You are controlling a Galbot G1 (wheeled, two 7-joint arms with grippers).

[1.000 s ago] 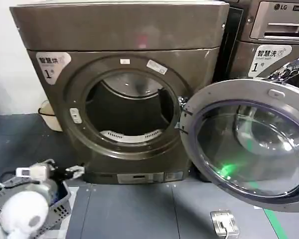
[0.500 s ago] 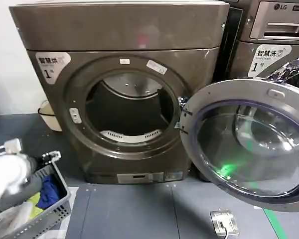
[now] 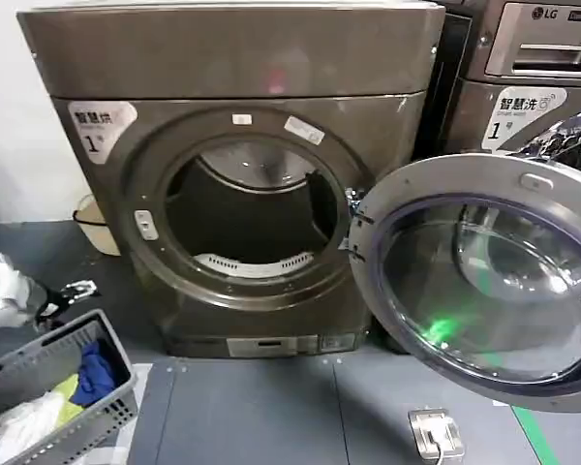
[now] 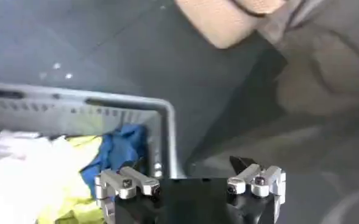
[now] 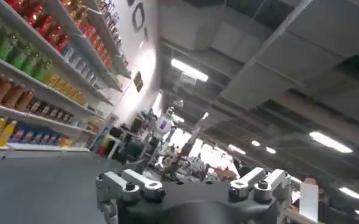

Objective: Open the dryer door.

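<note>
Left arm's pulled back to the floor's left edge by the laundry basket [image 3: 53, 387], left gripper [image 4: 188, 182] spread and empty. Dryer door [image 3: 479, 281] hangs wide open right of the dryer [image 3: 232, 184], so basically done. Right gripper [image 5: 191, 185] spread, pointing at the ceiling.

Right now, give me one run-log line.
dryer door: swung fully open | dryer: drum exposed | left gripper: open, beside laundry basket | right gripper: open, aimed at ceiling

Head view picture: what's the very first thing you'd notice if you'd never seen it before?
The big shiny dryer door, swung wide open on the right with a green glint in its glass. Next, the dryer itself, its round dark hole gaping in the middle. Down in the left corner sits a grey laundry basket of clothes, with the left tool just above it.
</note>
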